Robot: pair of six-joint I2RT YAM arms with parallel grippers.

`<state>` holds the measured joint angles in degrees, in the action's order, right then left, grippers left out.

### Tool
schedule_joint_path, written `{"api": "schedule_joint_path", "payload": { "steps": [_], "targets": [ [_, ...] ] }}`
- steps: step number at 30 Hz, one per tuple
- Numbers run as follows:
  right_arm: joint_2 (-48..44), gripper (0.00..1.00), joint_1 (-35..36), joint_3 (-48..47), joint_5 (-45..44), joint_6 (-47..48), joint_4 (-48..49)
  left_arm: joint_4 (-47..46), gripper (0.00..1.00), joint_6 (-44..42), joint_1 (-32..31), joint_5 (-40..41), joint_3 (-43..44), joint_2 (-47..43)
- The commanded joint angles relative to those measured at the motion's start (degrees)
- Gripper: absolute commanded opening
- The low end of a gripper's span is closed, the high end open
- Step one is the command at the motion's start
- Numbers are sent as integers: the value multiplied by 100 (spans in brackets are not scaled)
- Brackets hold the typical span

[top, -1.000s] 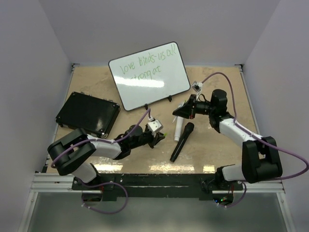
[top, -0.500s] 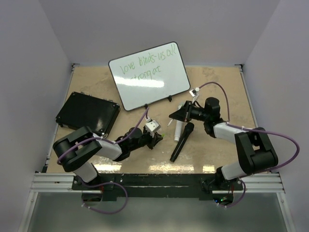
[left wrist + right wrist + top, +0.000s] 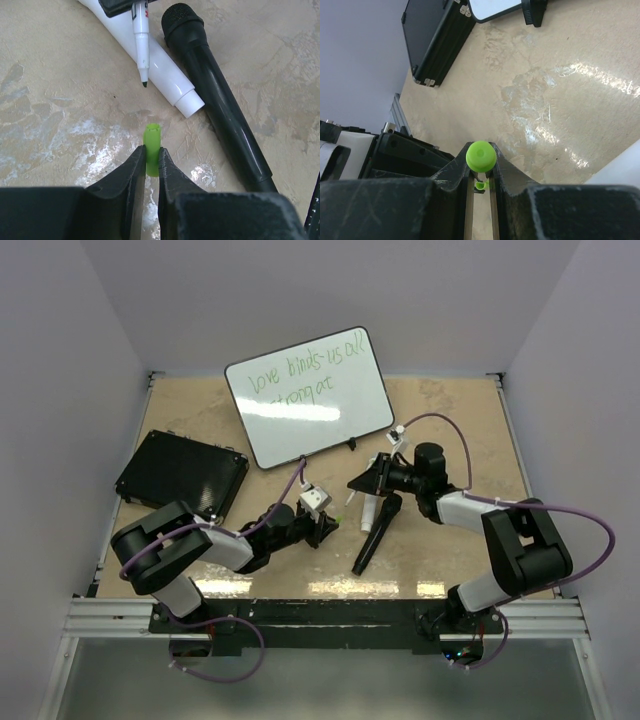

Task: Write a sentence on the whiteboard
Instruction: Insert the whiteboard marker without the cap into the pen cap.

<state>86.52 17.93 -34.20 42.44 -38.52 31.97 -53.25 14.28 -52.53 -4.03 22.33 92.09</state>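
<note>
Beige worktop [image 3: 450, 420]; left end effector [image 3: 151, 155] pinched green cap [image 3: 152, 135], right end effector [image 3: 480, 151] clamped marker [image 3: 141, 45] opposite it, seemingly for recapping.

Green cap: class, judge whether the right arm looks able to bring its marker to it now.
Probably yes: the left hand holds the green cap facing the marker in the right hand, only bare table between.

The whiteboard [image 3: 310, 400] stands at the back, the black case to its left, a microphone [image 3: 375, 536] before it beside another microphone [image 3: 369, 507].
</note>
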Motion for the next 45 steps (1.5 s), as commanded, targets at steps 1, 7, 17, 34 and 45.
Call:
{"api": "schedule_joint_path", "payload": {
  "steps": [1,7,17,34,45],
  "targets": [
    [75,0,79,-263,-183,213,-138,-308,0,118,-3,104,211,81],
    [119,0,140,-307,-165,240,-191,-229,0,127,-3,122,307,107],
    [146,0,210,-333,-139,249,-243,-159,0,162,-11,210,386,160],
    [207,0,307,-386,-148,310,-358,-89,0,180,-3,307,404,125],
    [242,0,342,-386,-165,328,-393,-89,0,198,-3,263,439,125]
  ]
}}
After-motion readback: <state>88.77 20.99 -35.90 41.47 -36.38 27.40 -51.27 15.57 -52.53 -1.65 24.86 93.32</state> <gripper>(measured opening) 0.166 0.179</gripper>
